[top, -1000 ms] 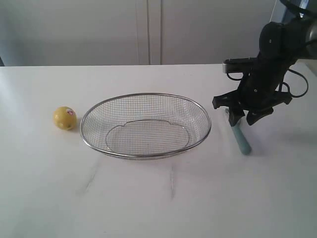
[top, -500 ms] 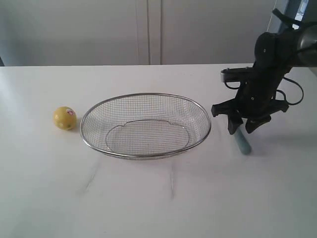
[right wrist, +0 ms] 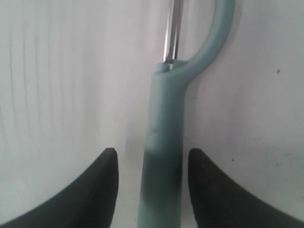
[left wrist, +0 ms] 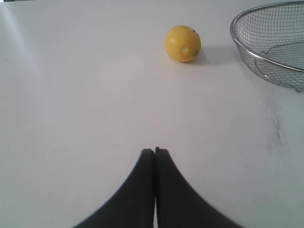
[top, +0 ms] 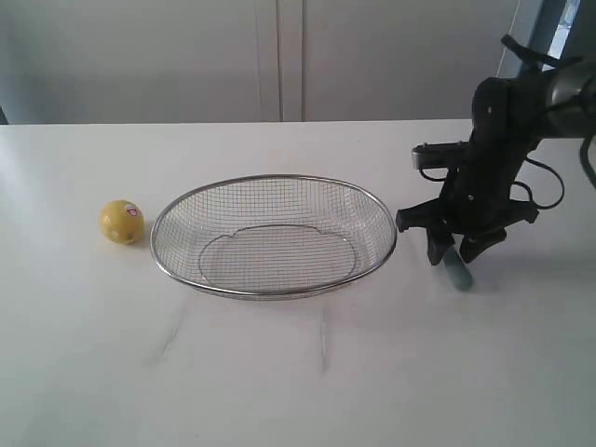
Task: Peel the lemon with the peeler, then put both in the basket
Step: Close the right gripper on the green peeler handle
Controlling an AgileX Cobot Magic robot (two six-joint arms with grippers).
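The yellow lemon (top: pixel 122 222) with its small sticker rests on the white table left of the wire-mesh basket (top: pixel 274 182); the left wrist view shows the lemon (left wrist: pixel 183 43) and the basket's rim (left wrist: pixel 233 34). My left gripper (left wrist: pixel 155 151) is shut and empty, well short of the lemon, and does not show in the exterior view. The teal peeler (right wrist: pixel 165 123) lies flat on the table right of the basket. My right gripper (right wrist: pixel 151 156) is open, low over the handle, one finger on each side with gaps. In the exterior view only the peeler's handle end (top: pixel 457 271) shows below the right gripper (top: pixel 456 250).
White table (top: pixel 298 372) with faint scuff marks in front of the basket. A pale wall or cabinet stands behind the table's far edge. The right arm's cable loops out at the right.
The right gripper has come down over the peeler and now straddles its handle, still open. Lemon, basket and peeler have not moved.
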